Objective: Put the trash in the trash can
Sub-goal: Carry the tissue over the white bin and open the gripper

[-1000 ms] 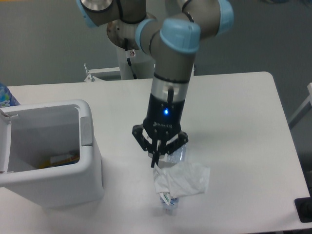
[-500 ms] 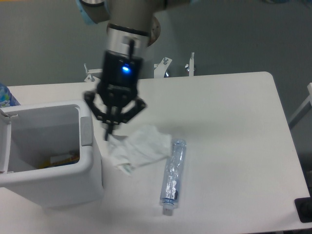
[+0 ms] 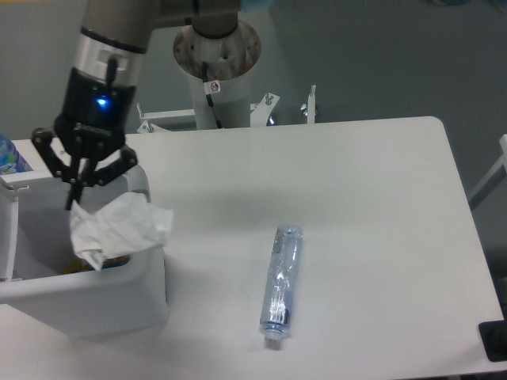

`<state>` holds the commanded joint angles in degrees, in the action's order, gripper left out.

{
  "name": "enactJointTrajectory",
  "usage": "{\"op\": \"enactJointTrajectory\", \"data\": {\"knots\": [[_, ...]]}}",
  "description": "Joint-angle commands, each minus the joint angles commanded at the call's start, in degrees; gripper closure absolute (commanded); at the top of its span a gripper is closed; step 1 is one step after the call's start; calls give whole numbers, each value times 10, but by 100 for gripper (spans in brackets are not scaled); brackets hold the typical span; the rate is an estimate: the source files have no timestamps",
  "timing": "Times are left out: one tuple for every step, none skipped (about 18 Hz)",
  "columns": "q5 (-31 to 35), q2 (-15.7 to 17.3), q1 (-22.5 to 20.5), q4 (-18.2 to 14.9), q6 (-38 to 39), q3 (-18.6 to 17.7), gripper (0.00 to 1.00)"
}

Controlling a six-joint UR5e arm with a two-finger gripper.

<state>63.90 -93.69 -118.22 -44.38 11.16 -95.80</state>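
My gripper (image 3: pixel 75 198) is shut on the crumpled white plastic wrapper (image 3: pixel 117 228) and holds it hanging over the open top of the white trash can (image 3: pixel 95 297) at the left. The wrapper droops across the bin's right rim. The crushed clear plastic bottle (image 3: pixel 282 281) lies on the white table, right of the bin, apart from the gripper, with its cap end toward the front edge.
Yellow and orange bits (image 3: pixel 79 265) lie at the bottom of the bin. A blue-labelled object (image 3: pixel 9 156) shows at the far left edge. A black thing (image 3: pixel 494 340) sits at the table's front right corner. The robot's base (image 3: pixel 218 79) stands behind the table.
My gripper has lifted the wrapper off the bottle and carried it left, from mid-table to above the trash can. The bottle now lies uncovered on the table.
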Motion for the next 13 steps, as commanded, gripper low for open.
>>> {"op": "enactJointTrajectory", "data": {"knots": [[0, 3, 3, 0, 0, -4, 88], [0, 5, 4, 0, 0, -6, 88], [0, 4, 4, 0, 0, -8, 88], [-1, 3, 5, 0, 0, -9, 88], [-1, 0, 5, 0, 0, -9, 87], [-1, 0, 5, -1, 0, -11, 85], [-1, 0, 5, -1, 0, -15, 85], [-1, 0, 5, 0, 0, -17, 85], [-1, 0, 5, -1, 0, -18, 85], [-1, -2, 5, -1, 0, -18, 85], [-1, -3, 5, -1, 0, -17, 83], [-1, -4, 5, -1, -1, -17, 81], [-1, -4, 5, -1, -1, -17, 79]]}}
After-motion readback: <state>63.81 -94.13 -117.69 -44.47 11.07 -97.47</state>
